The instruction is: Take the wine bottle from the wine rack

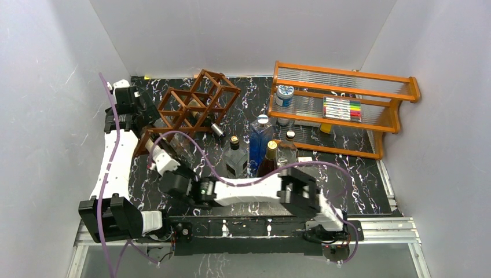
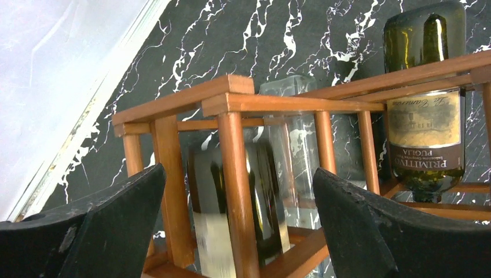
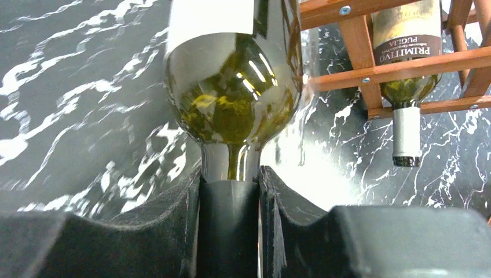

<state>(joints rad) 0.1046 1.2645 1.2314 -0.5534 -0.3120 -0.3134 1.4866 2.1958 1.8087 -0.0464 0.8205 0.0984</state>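
The wine rack [image 1: 194, 104] stood back left on the table [image 1: 353, 174], a wine bottle [image 3: 231, 87] lying in it. Upright bottles [image 1: 260, 145] stood to its right, before the shelf unit [image 1: 412, 88].

Top camera looks down from behind; both wrist cameras (very close) face the wine rack [image 1: 194, 107].

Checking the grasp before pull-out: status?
Right tool shut on bottle neck. Left tool open, beside rack. Bottle lies in rack, not yet out. Second bottle in neighbouring cell, apart.

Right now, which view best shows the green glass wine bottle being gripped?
Right wrist: the right claw pinches the green glass wine bottle by its neck. Left wrist: its body behind brown wooden rack bars; overhead, arms mostly hide it.
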